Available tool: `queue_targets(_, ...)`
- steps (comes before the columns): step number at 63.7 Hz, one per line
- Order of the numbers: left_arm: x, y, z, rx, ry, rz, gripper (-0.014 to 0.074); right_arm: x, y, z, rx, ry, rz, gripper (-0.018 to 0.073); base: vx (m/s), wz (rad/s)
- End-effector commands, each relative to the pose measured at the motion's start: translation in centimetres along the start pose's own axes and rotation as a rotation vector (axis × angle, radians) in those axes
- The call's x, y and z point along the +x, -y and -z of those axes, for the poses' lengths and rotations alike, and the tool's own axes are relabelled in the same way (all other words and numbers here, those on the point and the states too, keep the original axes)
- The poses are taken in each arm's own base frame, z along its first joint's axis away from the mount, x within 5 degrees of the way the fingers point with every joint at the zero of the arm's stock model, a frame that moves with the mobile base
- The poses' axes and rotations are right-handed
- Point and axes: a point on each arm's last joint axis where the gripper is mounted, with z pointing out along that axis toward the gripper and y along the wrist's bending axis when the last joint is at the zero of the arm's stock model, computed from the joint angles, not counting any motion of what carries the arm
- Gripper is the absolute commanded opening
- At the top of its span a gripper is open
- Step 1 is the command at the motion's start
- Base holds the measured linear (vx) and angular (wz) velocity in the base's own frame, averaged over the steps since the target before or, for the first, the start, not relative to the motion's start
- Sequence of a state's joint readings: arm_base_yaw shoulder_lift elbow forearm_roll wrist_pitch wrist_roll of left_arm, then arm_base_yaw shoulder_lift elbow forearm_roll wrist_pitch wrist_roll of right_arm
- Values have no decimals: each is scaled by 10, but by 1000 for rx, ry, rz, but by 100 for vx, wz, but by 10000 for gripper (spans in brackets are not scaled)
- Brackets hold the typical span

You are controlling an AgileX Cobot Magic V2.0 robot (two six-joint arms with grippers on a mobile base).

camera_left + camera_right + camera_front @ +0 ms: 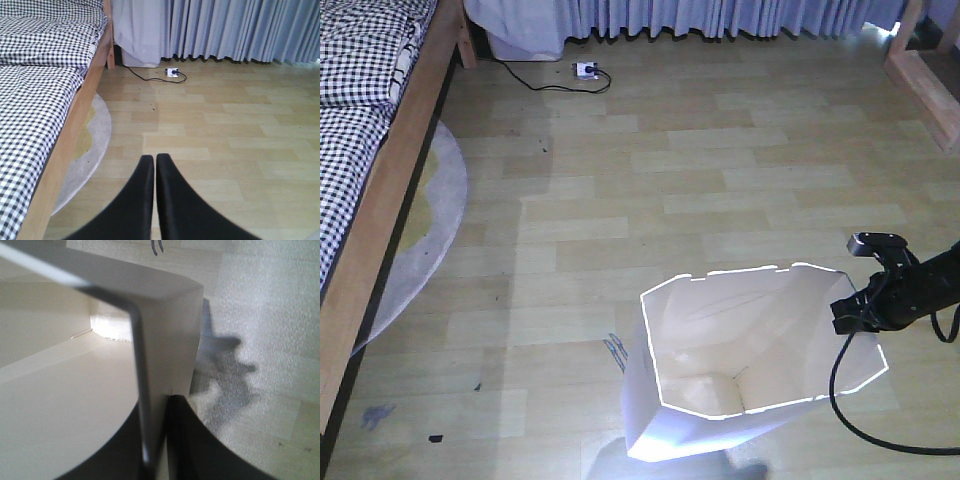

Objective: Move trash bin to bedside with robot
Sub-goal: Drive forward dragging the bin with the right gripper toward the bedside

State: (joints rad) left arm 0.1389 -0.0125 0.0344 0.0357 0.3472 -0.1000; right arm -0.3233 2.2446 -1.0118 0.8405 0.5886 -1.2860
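The tall white trash bin point(645, 400) is held above the wood floor at the lower middle, its mouth facing up and nothing visible inside. My right gripper point(850, 316), on a thin black arm with trailing cable, is shut on the bin's right rim. In the right wrist view the bin wall point(170, 325) runs between the two black fingers of the right gripper point(157, 407). The bedside, a reddish-brown rail point(390, 190) under checked bedding point(360, 60), lies along the left, well apart from the bin. My left gripper point(154, 159) hangs shut and holds nothing, facing out across the floor beside the bed rail point(75, 130).
A round grey rug point(435, 210) pokes out from under the bed. A white power strip point(585, 69) with a black cable lies by the curtains point(720, 15) at the back. A light wooden furniture leg point(920, 70) stands at the far right.
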Motion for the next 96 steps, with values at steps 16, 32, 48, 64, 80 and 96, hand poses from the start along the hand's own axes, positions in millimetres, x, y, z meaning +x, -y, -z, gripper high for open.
queue_targets(16,-5,1,1,11,76,6,-6,-15,-19,24,-135,64,-34,-5,22,12)
queue_targets(32,-5,1,1,11,76,6,-6,-15,-19,24,-135,64,-34,-5,21,11)
queue_targets(48,-5,1,1,11,76,6,-6,-15,-19,24,-135,64,-34,-5,22,6)
queue_targets(64,-5,1,1,11,76,6,-6,-15,-19,24,-135,64,-34,-5,27,2)
queue_targets(80,-5,1,1,11,76,6,-6,-15,-18,24,-131,65,-34,-5,30,-2)
queue_targets(96,-5,1,1,11,76,6,-6,-15,-18,24,-132,65,-34,-5,29,-2)
